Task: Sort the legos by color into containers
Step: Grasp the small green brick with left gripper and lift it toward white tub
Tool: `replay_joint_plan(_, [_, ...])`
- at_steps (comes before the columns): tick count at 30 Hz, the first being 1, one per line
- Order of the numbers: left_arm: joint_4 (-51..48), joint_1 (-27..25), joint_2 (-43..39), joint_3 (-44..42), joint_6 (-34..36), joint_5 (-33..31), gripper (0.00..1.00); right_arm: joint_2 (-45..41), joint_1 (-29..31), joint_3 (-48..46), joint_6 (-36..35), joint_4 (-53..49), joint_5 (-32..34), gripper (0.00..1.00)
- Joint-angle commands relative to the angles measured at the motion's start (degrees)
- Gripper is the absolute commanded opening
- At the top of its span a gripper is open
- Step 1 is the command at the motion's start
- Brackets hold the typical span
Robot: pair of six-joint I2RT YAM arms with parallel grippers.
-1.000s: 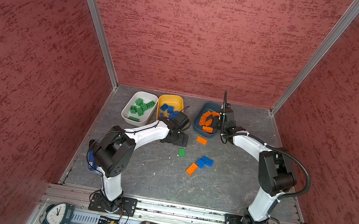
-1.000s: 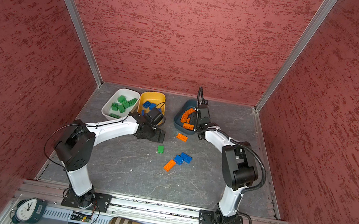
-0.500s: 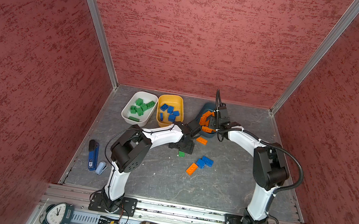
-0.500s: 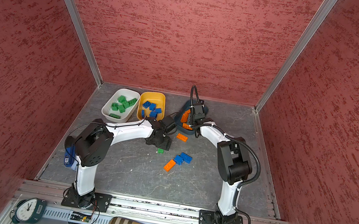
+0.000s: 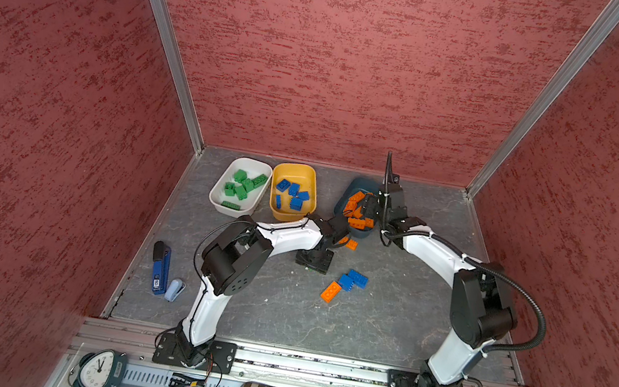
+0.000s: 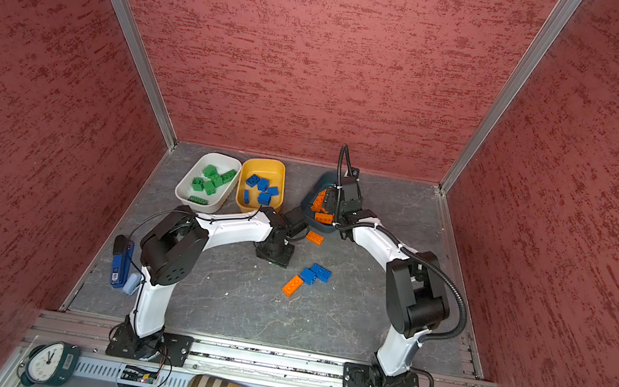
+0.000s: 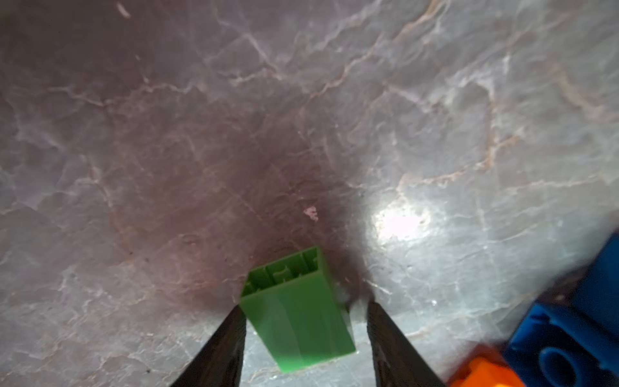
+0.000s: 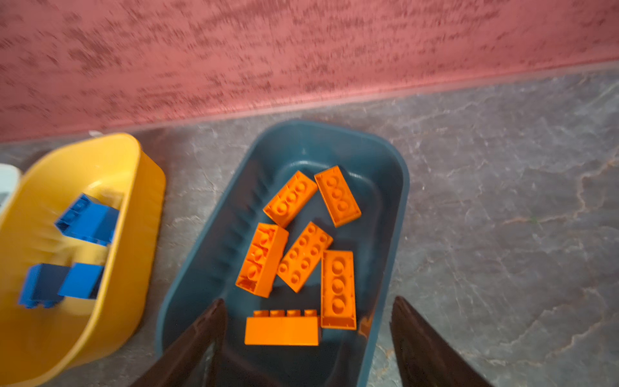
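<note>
Left fingers [image 7: 221, 348] spread, green lego [image 7: 298, 318] between them; right fingers [image 8: 194, 345] spread above orange legos [image 8: 303, 256] in upper-centre teal tub [image 5: 360, 233].

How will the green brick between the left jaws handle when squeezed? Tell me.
The green brick shows a hollow, ribbed underside, so probably stiff and light. Its smooth sides may slip slightly in the left gripper. Boxy and flat-faced, it should slide, not roll, if nudged.
</note>
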Motion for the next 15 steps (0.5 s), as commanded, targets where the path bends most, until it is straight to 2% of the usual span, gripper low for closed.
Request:
replay_joint_plan(1, [-1.1,-0.3,1.1,0.7,0.7,0.3,0.58,-2.9,0.3,-1.1,1.0,5.5,0.4,0.79])
replay_joint_plan(5, [-1.1,-0.1,2.2,1.0,0.6,0.3,0.56,-4.5,0.3,-2.5,0.5,7.4,2.2,0.83])
replay_joint_plan(9, [-1.3,0.2,2.9,1.7,0.8,0.6,0.48,-5.7,0.3,-3.8,-1.0,10.2,5.0,0.87])
replay_joint_plan(10, [-1.0,0.2,2.7,1.6,0.9,0.5,0.46,-5.8,0.3,-3.9,-1.4,10.7,5.6,0.97])
replay_joint_plan(11, [-0.7,0.2,2.3,1.3,1.0,0.5,0.44,-5.9,0.3,-3.9,-1.8,11.0,6.3,0.99])
replay_joint_plan(15, [0.3,0.4,0.9,0.3,0.8,-0.2,0.39,-6.5,0.3,-3.8,-1.9,12.6,8.1,0.99])
